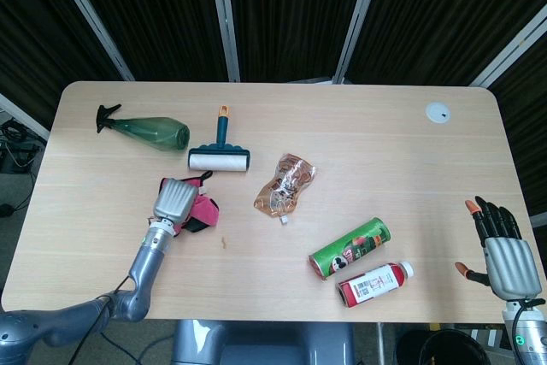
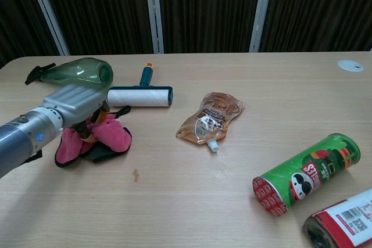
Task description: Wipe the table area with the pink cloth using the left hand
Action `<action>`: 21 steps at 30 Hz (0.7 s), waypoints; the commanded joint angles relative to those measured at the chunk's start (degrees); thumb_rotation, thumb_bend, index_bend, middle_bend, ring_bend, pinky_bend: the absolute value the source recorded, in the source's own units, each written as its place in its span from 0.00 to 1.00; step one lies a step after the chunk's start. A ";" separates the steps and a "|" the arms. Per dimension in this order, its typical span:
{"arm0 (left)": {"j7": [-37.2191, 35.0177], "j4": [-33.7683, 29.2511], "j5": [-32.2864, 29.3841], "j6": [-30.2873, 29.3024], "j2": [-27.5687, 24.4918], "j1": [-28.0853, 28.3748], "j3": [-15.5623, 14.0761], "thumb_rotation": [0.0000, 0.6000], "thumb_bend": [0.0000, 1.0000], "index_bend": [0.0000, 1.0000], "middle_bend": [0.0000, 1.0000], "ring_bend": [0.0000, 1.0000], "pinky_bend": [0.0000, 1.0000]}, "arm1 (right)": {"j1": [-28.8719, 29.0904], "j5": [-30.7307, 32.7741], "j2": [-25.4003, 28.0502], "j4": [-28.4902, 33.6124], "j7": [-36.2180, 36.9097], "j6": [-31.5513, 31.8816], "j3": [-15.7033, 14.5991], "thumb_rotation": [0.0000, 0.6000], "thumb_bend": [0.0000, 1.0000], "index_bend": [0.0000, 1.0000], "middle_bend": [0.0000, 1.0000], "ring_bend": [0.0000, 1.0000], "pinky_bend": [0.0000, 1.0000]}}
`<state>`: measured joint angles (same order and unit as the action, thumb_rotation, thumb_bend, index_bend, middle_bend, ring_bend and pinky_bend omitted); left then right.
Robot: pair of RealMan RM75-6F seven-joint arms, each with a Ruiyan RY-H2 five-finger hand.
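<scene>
The pink cloth (image 1: 202,209) (image 2: 108,136), with a black edge, lies bunched on the wooden table (image 1: 367,151) left of centre. My left hand (image 1: 173,203) (image 2: 75,104) presses down on it with curled fingers, gripping the cloth against the tabletop. A small brown spot (image 1: 225,243) (image 2: 135,173) marks the table just right of the cloth. My right hand (image 1: 502,250) hovers off the table's right front corner, fingers spread, holding nothing; the chest view does not show it.
A green spray bottle (image 1: 147,132) (image 2: 75,73) lies at the back left. A lint roller (image 1: 220,155) (image 2: 140,95) sits just behind the cloth. A brown pouch (image 1: 285,184) (image 2: 210,119), a green chip can (image 1: 350,248) (image 2: 307,174) and a red bottle (image 1: 374,283) (image 2: 343,219) lie to the right.
</scene>
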<state>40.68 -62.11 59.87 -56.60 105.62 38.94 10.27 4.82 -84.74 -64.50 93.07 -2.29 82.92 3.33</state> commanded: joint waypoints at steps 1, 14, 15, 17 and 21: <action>-1.14 0.27 -0.98 -0.20 -1.31 -1.24 -0.35 1.00 0.50 0.85 0.65 0.58 0.57 | -0.03 0.03 0.01 0.20 0.06 0.00 -0.01 1.00 0.06 0.00 0.00 0.00 0.05; -2.09 -7.34 0.37 -0.48 4.06 0.38 -1.31 1.00 0.50 0.85 0.65 0.58 0.57 | 0.02 0.20 -0.11 0.03 0.93 0.14 0.32 1.00 0.06 0.00 0.00 0.00 0.05; -2.23 -8.17 0.41 -0.67 4.60 0.26 -1.53 1.00 0.50 0.85 0.65 0.58 0.57 | 0.06 0.12 -0.01 0.08 0.89 0.25 0.41 1.00 0.06 0.00 0.00 0.00 0.05; -2.50 -9.81 1.23 -1.22 5.35 0.07 -2.32 1.00 0.50 0.86 0.65 0.58 0.57 | 0.00 -0.04 -0.04 0.02 0.83 0.36 0.32 1.00 0.06 0.00 0.00 0.00 0.05; -2.95 -12.14 2.50 -1.94 6.06 -0.30 -3.53 1.00 0.50 0.86 0.65 0.58 0.57 | -0.18 -0.26 -0.17 -0.04 1.01 0.62 0.16 1.00 0.06 0.00 0.00 0.00 0.05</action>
<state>38.03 -73.63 62.19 -58.22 111.27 38.81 7.02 4.65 -84.98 -64.67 93.01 -1.30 83.55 3.53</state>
